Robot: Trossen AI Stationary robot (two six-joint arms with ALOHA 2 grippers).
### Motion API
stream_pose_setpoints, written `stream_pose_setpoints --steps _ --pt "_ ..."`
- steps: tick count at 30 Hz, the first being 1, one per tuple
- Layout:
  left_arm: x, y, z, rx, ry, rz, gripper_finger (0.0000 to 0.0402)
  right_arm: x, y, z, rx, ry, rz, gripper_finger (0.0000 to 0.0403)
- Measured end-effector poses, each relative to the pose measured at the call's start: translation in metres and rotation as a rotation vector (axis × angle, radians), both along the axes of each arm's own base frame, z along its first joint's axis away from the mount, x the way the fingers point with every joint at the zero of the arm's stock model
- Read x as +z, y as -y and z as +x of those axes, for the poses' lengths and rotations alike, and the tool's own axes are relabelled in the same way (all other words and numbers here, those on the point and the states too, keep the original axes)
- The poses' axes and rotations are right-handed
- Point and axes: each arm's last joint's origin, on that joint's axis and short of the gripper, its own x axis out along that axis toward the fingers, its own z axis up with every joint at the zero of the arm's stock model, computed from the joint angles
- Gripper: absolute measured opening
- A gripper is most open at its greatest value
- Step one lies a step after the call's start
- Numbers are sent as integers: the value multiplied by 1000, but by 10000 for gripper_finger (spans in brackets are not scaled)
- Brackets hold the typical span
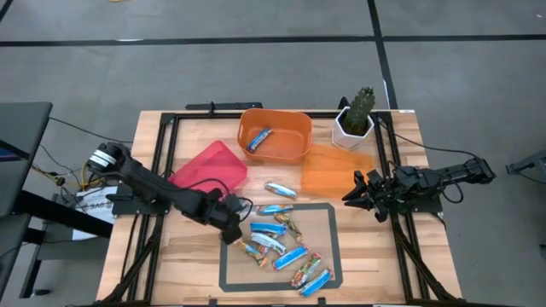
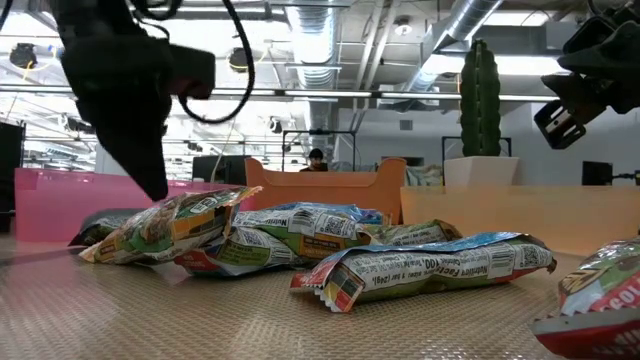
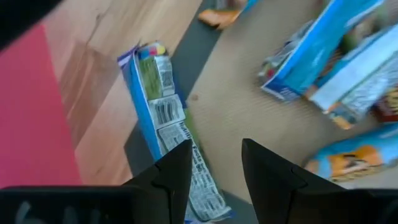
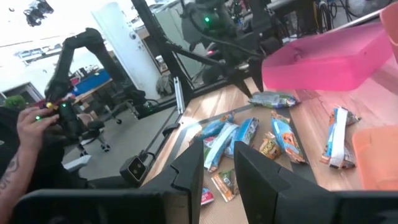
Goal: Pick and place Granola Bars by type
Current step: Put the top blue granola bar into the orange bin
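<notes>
The blue bar (image 3: 166, 118) lies just ahead of the left tool (image 3: 214, 165), on the dark tape line at the edge of the marked square, beside the pink bin (image 1: 209, 166). Its long axis runs roughly along the tool's reach, with its near end between or under the fingertips; I cannot tell whether they touch it. The fingers stand partly spread, with nothing visibly pinched. The left tool (image 1: 230, 223) is far nearer to it than the right one, so a small drop and close should do, in my judgement.

Counted from above: about nine bars in the loose pile (image 1: 286, 247) in and around the square on the bench (image 1: 153, 136), one silvery bar (image 1: 280, 189) apart, near the translucent orange bin (image 1: 337, 170), and one blue bar inside the orange bin (image 1: 275, 134). There are three bins and one potted cactus (image 1: 357, 115).

The right tool (image 1: 363, 192) waits at the bench's right edge, fingers slightly apart and empty.
</notes>
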Motion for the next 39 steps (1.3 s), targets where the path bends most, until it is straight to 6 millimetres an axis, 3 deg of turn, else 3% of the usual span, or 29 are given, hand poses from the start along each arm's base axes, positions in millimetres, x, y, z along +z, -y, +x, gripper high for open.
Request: stream_pose_setpoints --steps 11,22,39 --pt "-8 -15 1 10 -103 27 135 0 0 0 0 2 0 82" --pt "13 -13 8 -38 -129 77 180 0 0 0 0 1 0 82" --pt "-27 -17 22 -29 -251 61 190 0 0 0 0 2 0 82"
